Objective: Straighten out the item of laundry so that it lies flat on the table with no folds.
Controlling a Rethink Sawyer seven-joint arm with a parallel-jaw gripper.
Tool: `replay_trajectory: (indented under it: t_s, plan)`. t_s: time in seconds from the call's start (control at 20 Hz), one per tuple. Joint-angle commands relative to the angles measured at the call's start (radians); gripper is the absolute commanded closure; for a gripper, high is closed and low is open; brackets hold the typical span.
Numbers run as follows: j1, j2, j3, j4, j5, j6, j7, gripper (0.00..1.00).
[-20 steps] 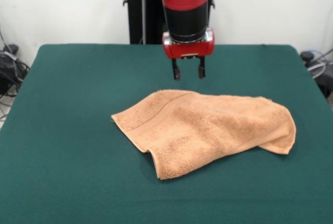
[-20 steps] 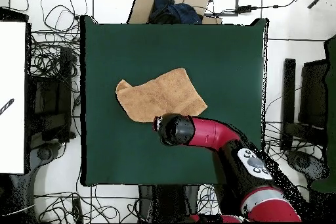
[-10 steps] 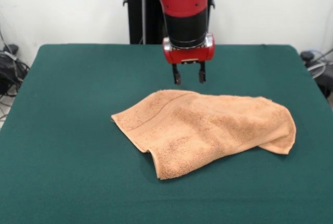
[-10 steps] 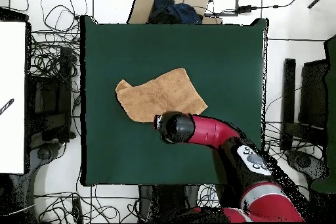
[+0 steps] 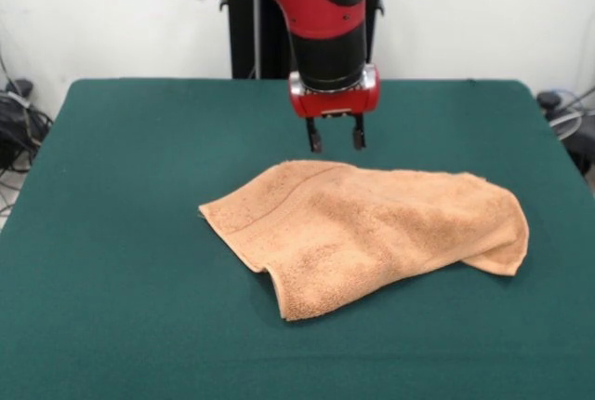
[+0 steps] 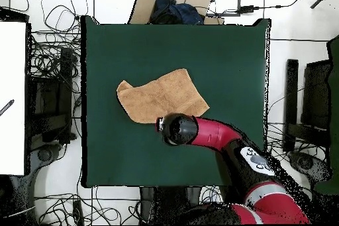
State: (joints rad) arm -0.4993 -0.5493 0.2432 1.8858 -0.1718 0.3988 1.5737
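The peach-orange towel [image 5: 367,230] lies rumpled on the dark green table [image 5: 121,233], folded over itself with a thick doubled edge at the front and a rounded fold at the right. In the overhead view the towel [image 6: 159,95] sits left of the table's [image 6: 225,57] middle. My gripper [image 5: 334,142] hangs open just above the towel's far edge, its two black fingers apart with nothing between them. From above, the arm's wrist [image 6: 177,129] hides the gripper and covers the towel's lower edge.
Cables, boxes and equipment lie on the floor around the table in the overhead view. A cardboard box [image 6: 173,1] stands beyond the table's top edge. The red arm [image 6: 218,137] crosses the table's lower right part.
The gripper has moved a little lower toward the towel's far edge. The towel has not moved.
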Motion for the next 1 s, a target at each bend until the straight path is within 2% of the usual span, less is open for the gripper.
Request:
replay_trajectory:
  t_s: [0.05, 0.65, 1.0]
  plan:
    - [-0.014, 0.063, 0.11, -0.062, 0.05, 0.012, 0.088, 0.0]
    - [-0.028, 0.064, 0.106, -0.102, 0.029, 0.052, 0.045, 0.0]
    - [-0.024, 0.082, 0.102, -0.107, 0.029, 0.023, 0.063, 0.0]
